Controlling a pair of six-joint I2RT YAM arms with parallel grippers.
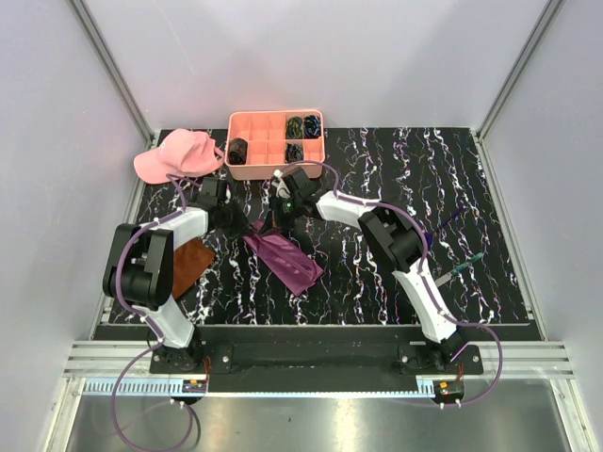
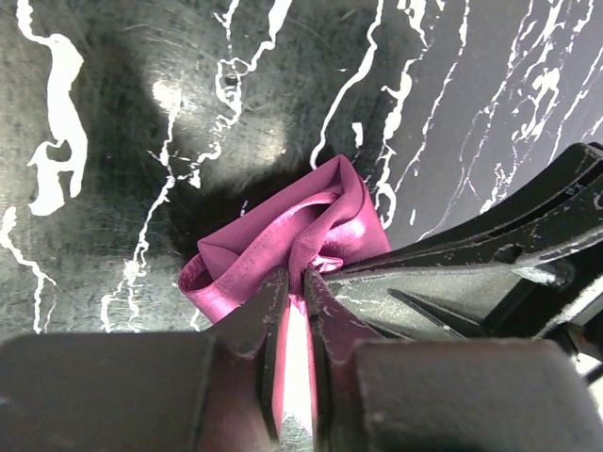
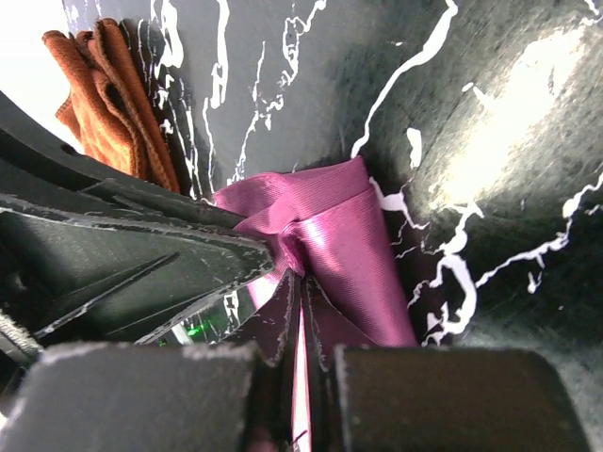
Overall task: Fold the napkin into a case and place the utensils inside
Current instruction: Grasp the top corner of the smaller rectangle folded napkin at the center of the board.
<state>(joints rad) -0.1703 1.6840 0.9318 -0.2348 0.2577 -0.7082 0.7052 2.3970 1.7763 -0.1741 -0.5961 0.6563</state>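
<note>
The magenta napkin point(image 1: 287, 262) lies as a folded strip slanting across the black marbled table point(image 1: 377, 169). Both grippers meet at its far left end. In the left wrist view my left gripper point(image 2: 297, 280) is shut on a bunched fold of the napkin point(image 2: 283, 235). The right wrist view shows my right gripper point(image 3: 302, 275) shut on the same bunched end of the napkin point(image 3: 353, 240). From above, the left gripper point(image 1: 247, 228) and right gripper point(image 1: 274, 224) sit nearly touching. A slim utensil point(image 1: 464, 267) with a bluish end lies far right, apart from the napkin.
A rust-brown cloth point(image 1: 191, 266) lies under the left forearm. A pink cap point(image 1: 177, 155) sits at the back left. Beside it stands a salmon compartment tray point(image 1: 254, 141) holding dark coiled bundles. Grey walls enclose the table on three sides.
</note>
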